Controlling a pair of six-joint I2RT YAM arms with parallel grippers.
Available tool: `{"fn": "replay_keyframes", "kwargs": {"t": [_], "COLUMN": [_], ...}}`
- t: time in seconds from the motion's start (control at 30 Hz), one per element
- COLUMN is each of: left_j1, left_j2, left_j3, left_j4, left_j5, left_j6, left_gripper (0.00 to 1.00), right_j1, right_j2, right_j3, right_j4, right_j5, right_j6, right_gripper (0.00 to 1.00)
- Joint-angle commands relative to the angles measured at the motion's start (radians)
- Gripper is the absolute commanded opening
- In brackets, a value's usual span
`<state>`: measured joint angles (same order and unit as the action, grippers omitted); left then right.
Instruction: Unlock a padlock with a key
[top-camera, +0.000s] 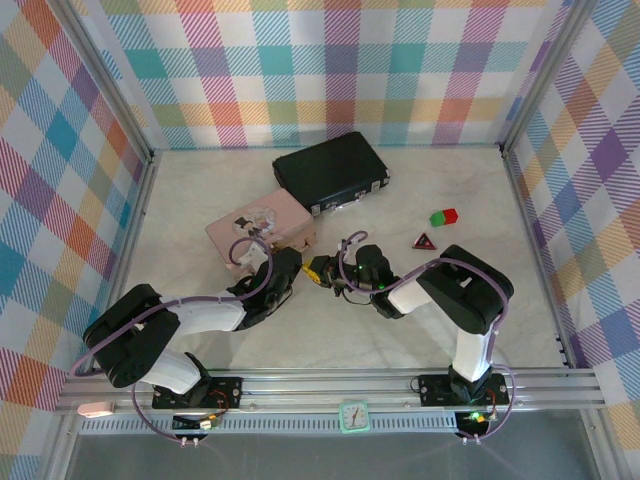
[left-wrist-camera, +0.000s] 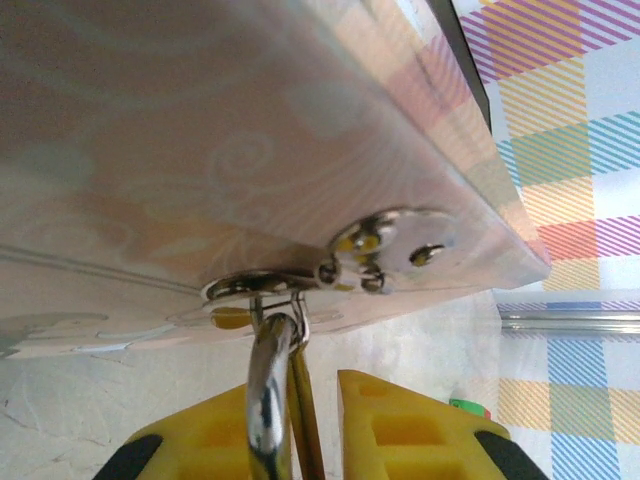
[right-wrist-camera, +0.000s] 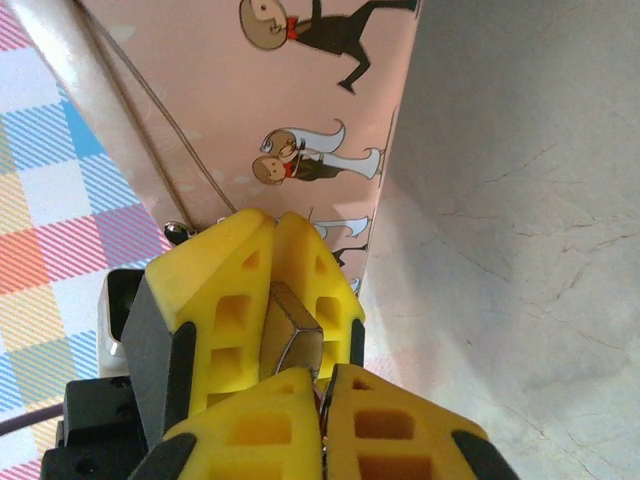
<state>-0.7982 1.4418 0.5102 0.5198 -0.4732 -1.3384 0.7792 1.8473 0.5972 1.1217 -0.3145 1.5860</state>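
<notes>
Black joint housings and white link tubes on left arm (top-camera: 205, 318) and right arm (top-camera: 465, 295) alike. Grey-purple cables (top-camera: 452, 262) looped along both. Small green lamp (top-camera: 473, 416) lit at the near right base. Left fingers (left-wrist-camera: 400, 420) and right fingers (right-wrist-camera: 400, 402) moulded in yellow, cut with rectangular pockets, backed by black mounts.

shiny metal padlock (left-wrist-camera: 268, 400), glossy box (left-wrist-camera: 200, 150)

The box (top-camera: 262, 228) stands right behind the left gripper (top-camera: 308, 266), the black case (top-camera: 332, 170) beyond. The right gripper (top-camera: 326, 272) meets it tip to tip, no gap. Block (top-camera: 443, 216) and triangle (top-camera: 425, 240) lie right; the near table (top-camera: 330, 335) is bare.
</notes>
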Motion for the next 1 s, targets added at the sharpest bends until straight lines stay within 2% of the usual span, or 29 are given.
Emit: {"fn": "replay_keyframes", "kwargs": {"t": [0.0,0.17,0.23,0.37,0.5,0.57,0.63,0.67,0.8,0.97], "left_j1": [-0.03,-0.038,-0.044,-0.044,-0.045,-0.048,-0.074,-0.078,-0.076,-0.078], "left_j2": [-0.005,0.005,0.033,0.135,0.319,0.365,0.355,0.347,0.342,0.37], "left_j3": [-0.002,-0.023,-0.05,-0.108,-0.127,-0.106,-0.096,-0.102,-0.12,-0.126], "left_j4": [0.127,0.181,0.291,0.56,0.846,0.846,0.838,0.838,0.84,0.835], "left_j5": [0.061,0.063,0.067,0.078,0.109,0.127,0.1,0.082,0.054,0.044], "left_j6": [-0.034,0.007,0.058,0.071,0.041,0.041,0.139,0.148,0.136,0.059], "left_gripper": [0.0,0.0,0.0,0.0,0.0,0.0,0.0,0.0,0.0,0.0], "right_j1": [0.006,-0.001,-0.011,-0.042,-0.044,-0.04,-0.045,-0.047,-0.047,-0.047], "right_j2": [0.022,0.027,0.029,0.023,0.039,0.035,0.018,0.014,0.022,0.039], "right_j3": [0.011,0.011,0.014,0.024,0.037,0.042,0.052,0.058,0.054,0.079], "right_j4": [0.063,0.099,0.137,0.205,0.286,0.286,0.285,0.285,0.286,0.286], "right_j5": [0.011,0.014,0.009,0.006,0.049,0.063,0.079,0.082,0.104,0.077], "right_j6": [0.001,0.07,0.144,0.322,0.564,0.66,0.694,0.706,0.817,0.849], "right_gripper": [0.0,0.0,0.0,0.0,0.0,0.0,0.0,0.0,0.0,0.0]}}
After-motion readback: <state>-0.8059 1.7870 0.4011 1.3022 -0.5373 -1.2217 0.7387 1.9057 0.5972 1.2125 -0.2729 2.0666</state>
